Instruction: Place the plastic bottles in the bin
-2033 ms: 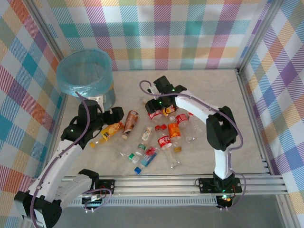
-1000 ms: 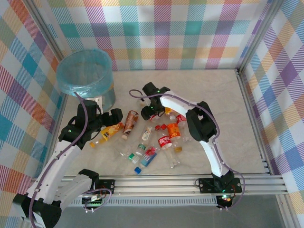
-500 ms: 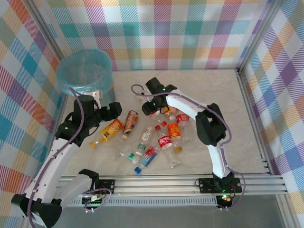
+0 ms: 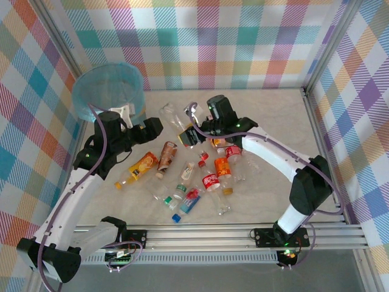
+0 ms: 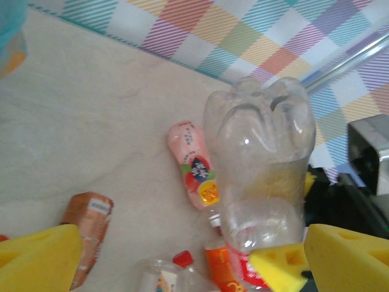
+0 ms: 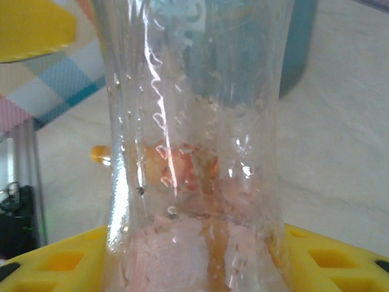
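The right end effector [image 6: 194, 255] is clamping a clear bottle [image 6: 194, 152], holding it up off the surface [image 4: 273, 115], near the bin [image 4: 82, 100]. The left end effector [image 5: 191, 261] is hanging wide and empty. Roughly ten plastic bottles [image 4: 209, 179] are lying scattered mid-surface, so most of the job is waiting. The bin's contents I cannot make out.

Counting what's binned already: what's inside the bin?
Looking down into the bin, just its light blue bag lining is discernible, no bottle clearly. The left arm covers its near edge, so anything there is hidden.
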### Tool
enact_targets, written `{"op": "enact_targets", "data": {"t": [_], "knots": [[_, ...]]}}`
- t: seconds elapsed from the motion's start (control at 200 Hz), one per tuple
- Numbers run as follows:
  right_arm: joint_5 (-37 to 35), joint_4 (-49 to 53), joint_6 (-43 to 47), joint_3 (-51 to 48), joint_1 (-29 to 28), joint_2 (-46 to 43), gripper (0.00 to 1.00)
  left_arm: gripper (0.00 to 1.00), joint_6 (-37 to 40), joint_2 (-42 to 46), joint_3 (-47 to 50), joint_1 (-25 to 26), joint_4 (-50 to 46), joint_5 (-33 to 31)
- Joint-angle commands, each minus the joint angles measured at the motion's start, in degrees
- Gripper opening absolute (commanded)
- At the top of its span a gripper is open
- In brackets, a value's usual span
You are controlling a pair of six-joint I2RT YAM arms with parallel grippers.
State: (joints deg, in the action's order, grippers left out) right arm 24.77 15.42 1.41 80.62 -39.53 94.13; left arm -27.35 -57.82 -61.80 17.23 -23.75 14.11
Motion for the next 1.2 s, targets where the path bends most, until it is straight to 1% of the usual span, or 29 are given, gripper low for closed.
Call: {"op": "enact_targets", "data": {"t": [0.0,0.095,0.225,0.41,0.665,0.8,0.895,0.985,1.05,1.095,1.16,1.195], "knots": [[10.3,-7.8,-2.1,-2.8,-0.4,-1.6,0.57,0.94,-3.0,0.4,-0.5,0.6,4.9,5.8],[13.7,-12.0,-3.7,-4.8,-0.4,-1.7,0.57,0.94,-3.5,0.4,-0.3,0.6,6.0,7.8],[16.4,-12.8,-5.5,-4.1,-0.5,-0.5,0.56,0.93,-3.4,0.2,-0.1,0.9,7.3,9.6],[21.1,-16.9,-6.9,-5.2,-0.7,-0.4,0.56,0.92,-3.0,-1.8,-0.7,1.2,5.6,9.1],[23.7,-15.5,-5.7,-4.9,-1.3,-0.2,0.56,0.85,-2.9,-3.3,-0.9,2.2,6.2,8.7],[24.7,-14.8,-5.0,-4.7,-1.5,-0.1,0.56,0.77,-3.0,-4.0,-1.4,2.6,6.4,9.0],[26.2,-14.9,-4.8,-4.7,-1.6,0.0,0.56,0.75,-3.0,-4.1,-1.5,2.8,6.8,9.0],[27.9,-15.1,-4.7,-4.7,-1.7,0.1,0.56,0.71,-3.1,-4.4,-1.6,2.9,7.1,9.0],[27.4,-15.2,-4.7,-4.8,-1.8,0.1,0.57,0.67,-3.2,-4.5,-1.7,3.0,7.1,8.9],[26.4,-14.8,-4.7,-4.7,-1.8,0.1,0.57,0.63,-3.3,-4.5,-1.9,2.9,7.0,8.8],[24.9,-14.0,-4.5,-4.5,-1.8,-0.1,0.58,0.55,-3.4,-4.2,-2.2,3.0,6.6,8.2],[23.9,-13.7,-4.5,-4.4,-1.8,-0.2,0.6,0.53,-3.4,-4.0,-2.4,3.0,6.2,7.5]]}}
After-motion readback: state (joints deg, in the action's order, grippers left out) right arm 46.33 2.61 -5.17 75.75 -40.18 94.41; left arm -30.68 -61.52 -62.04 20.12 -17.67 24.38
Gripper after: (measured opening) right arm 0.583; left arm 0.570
